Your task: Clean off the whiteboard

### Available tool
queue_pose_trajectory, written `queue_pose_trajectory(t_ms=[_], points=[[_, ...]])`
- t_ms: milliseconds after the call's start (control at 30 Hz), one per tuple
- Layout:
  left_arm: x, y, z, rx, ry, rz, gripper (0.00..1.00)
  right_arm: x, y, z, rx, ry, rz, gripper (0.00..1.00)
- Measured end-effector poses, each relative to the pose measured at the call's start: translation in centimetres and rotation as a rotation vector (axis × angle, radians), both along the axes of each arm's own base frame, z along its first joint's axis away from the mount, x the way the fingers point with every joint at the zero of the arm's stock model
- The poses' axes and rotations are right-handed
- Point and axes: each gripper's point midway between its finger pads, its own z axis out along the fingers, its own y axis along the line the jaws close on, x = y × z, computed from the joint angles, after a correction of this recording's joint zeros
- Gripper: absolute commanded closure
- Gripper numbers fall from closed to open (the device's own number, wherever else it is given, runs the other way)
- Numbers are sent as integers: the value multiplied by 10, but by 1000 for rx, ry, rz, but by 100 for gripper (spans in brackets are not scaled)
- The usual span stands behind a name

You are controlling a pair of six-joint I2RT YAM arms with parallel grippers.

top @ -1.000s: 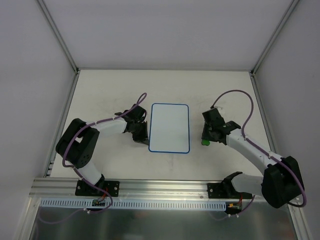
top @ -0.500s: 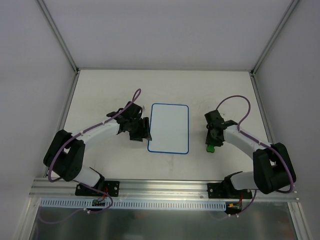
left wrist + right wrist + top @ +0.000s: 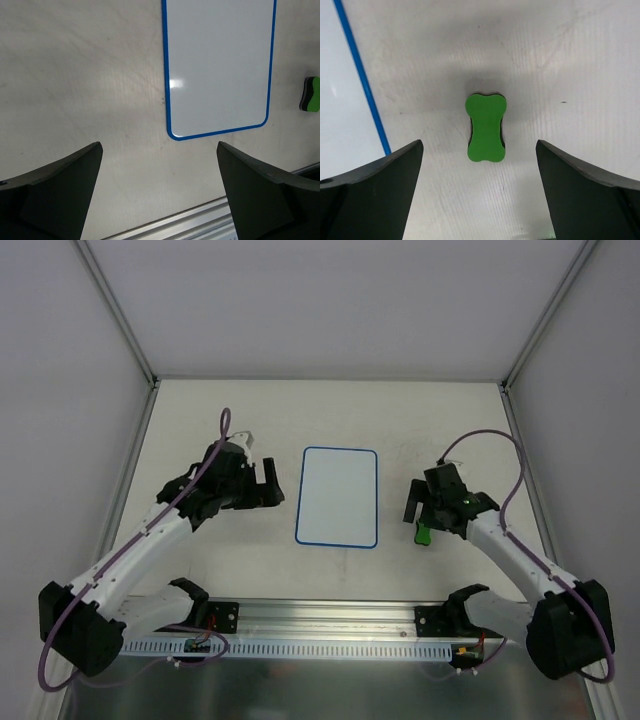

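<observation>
The whiteboard point(image 3: 338, 497) lies flat mid-table, blue-rimmed, with no marks showing on it; the left wrist view has it point(image 3: 220, 65) at the upper right. A green bone-shaped eraser point(image 3: 423, 533) lies on the table right of the board. My right gripper point(image 3: 425, 514) hovers just above it, open. In the right wrist view the eraser point(image 3: 486, 127) rests loose between the spread fingers of that gripper point(image 3: 479, 145), touching neither. My left gripper point(image 3: 274, 485) stands open left of the board, apart from it and empty point(image 3: 159, 150).
An aluminium rail point(image 3: 330, 615) runs along the near table edge, also seen low in the left wrist view point(image 3: 200, 220). White walls and frame posts point(image 3: 120, 315) close in the table on three sides. The tabletop point(image 3: 200, 430) carries faint smudges.
Both grippers have opened. The right one has let go of the eraser, which now lies on the table. The left arm has drawn back leftward from the board's edge.
</observation>
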Motion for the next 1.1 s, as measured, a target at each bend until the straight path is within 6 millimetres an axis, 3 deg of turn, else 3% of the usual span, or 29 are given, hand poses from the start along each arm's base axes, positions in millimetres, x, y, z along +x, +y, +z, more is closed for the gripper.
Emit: queue_pose_trajectory(t_ms=[100, 300, 500, 600, 700, 800, 967, 1100], points=[[-3, 21, 20, 27, -85, 53, 1, 2, -5, 34, 4, -113, 12, 1], [-21, 67, 76, 46, -340, 163, 1, 0, -29, 128, -13, -433, 8, 1], [-50, 117, 130, 27, -613, 294, 1, -31, -63, 197, -53, -714, -25, 1], [-65, 138, 146, 20, -710, 355, 1, -48, -76, 212, -75, -802, -32, 1], [-74, 152, 146, 18, -758, 400, 1, -64, -87, 222, -83, -879, -40, 1], [-76, 159, 131, 30, -764, 428, 1, -74, -92, 223, -75, -937, -48, 1], [-75, 159, 95, 48, -739, 430, 1, -71, -88, 200, -78, -908, -22, 1], [-75, 159, 87, 48, -740, 430, 1, -69, -86, 194, -79, -893, -13, 1]])
